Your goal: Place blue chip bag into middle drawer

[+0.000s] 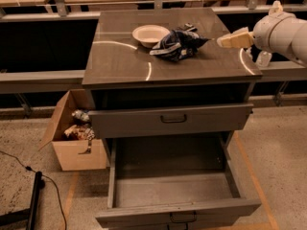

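One blue chip bag (176, 44), one bowl (149, 34), one box (79, 155), one tool (226, 40) (at right), one middle drawer (172, 190), apparently one upper drawer (173, 119)

The blue chip bag (177, 44) lies on the bench (115, 61), right of the bowl (150, 34); the pincer (224, 40) is just right of it, perhaps touching; the middle drawer (172, 190) is below.

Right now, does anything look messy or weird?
A little. The crumpled chip bag lies on the cabinet top beside the bowl, not put away. The drawer below hangs wide open, empty. A cardboard box of clutter sits on the floor. The claw hovers near the bag.
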`<state>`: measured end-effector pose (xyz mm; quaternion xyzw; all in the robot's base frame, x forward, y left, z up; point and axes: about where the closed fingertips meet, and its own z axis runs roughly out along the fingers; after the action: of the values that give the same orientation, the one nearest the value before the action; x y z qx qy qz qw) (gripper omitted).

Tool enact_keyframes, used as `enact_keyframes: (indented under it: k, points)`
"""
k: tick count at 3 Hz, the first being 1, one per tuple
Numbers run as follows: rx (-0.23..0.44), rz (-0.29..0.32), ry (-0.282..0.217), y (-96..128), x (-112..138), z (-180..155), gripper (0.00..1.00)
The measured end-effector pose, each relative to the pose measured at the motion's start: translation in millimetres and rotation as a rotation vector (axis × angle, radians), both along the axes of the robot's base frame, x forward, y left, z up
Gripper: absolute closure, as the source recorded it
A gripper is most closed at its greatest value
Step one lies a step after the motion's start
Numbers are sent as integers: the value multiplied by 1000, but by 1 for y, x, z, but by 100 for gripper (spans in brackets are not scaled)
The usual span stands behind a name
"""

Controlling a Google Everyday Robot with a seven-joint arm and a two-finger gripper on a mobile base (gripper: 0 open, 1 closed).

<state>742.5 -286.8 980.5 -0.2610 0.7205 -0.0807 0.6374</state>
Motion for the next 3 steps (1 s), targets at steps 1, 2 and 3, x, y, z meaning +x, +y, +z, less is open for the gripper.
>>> enact_keyframes:
  k: [1, 2, 3]
  points:
    - [35, 39, -28, 16, 49, -1, 0]
    - [53, 98, -12, 36, 77, -11, 0]
    - [72, 173, 33, 54, 77, -19, 0]
